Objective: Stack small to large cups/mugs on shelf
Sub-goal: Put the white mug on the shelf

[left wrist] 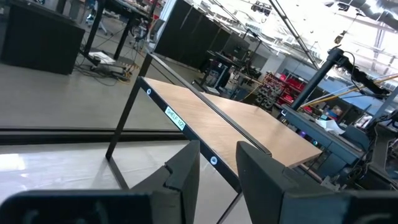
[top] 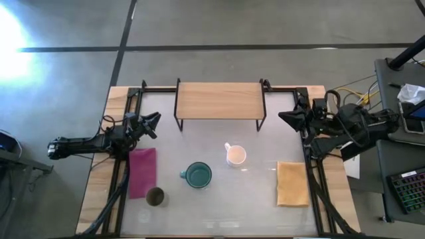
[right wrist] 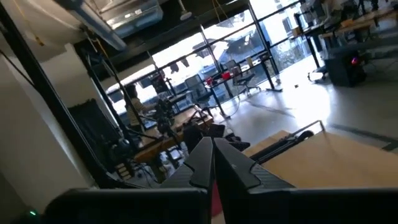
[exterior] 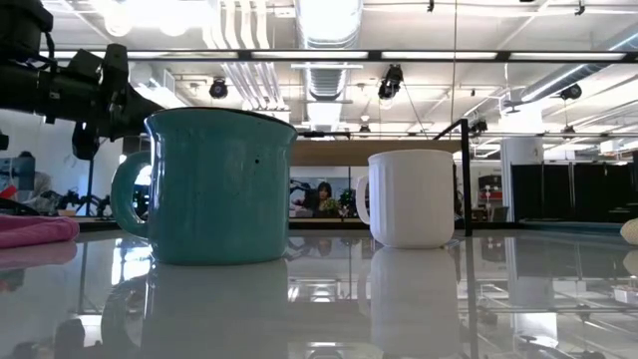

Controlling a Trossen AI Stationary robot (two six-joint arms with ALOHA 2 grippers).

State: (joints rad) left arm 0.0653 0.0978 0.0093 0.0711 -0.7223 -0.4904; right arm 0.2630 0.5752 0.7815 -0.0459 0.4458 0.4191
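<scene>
**Nothing picked yet, both arms parked at the table's sides**

Glossy white tabletop, framed in wood, fills the lower middle of my overhead view. From above, the left gripper (top: pixel 151 123) hovers at the left edge and the right gripper (top: pixel 290 118) at the right edge, both pointing inward with the shelf (top: pixel 219 100) between them and slightly beyond. Nearer me than either gripper sit the white mug (top: pixel 235 155), the teal mug (top: pixel 197 175) and the olive tumbler (top: pixel 155 196). The tumbler touches the corner of a pink cloth (top: pixel 142 172) that lies just below the left gripper; a yellow cloth (top: pixel 292 184) lies below the right one. The shelf top is bare, so I judge the task not begun. The next move calls for one arm to reach a vessel; the white mug lies nearer the right gripper.

At table height, the teal mug (exterior: pixel 211 185) looms close, the white mug (exterior: pixel 410 197) farther back. An arm crosses the upper left, its fingers in sight. The tumbler is not visible here, and only an edge of the pink cloth (exterior: pixel 35 229) shows.

Through the left wrist camera, my fingers (left wrist: pixel 183 180) stand apart with a clear gap, the shelf (left wrist: pixel 249 127) directly ahead; no cups are visible.

Through the right wrist camera, the fingers (right wrist: pixel 233 165) meet at their tips, closed on nothing. A pale wooden surface shows ahead, cut off; I cannot tell shelf from table edge.
</scene>
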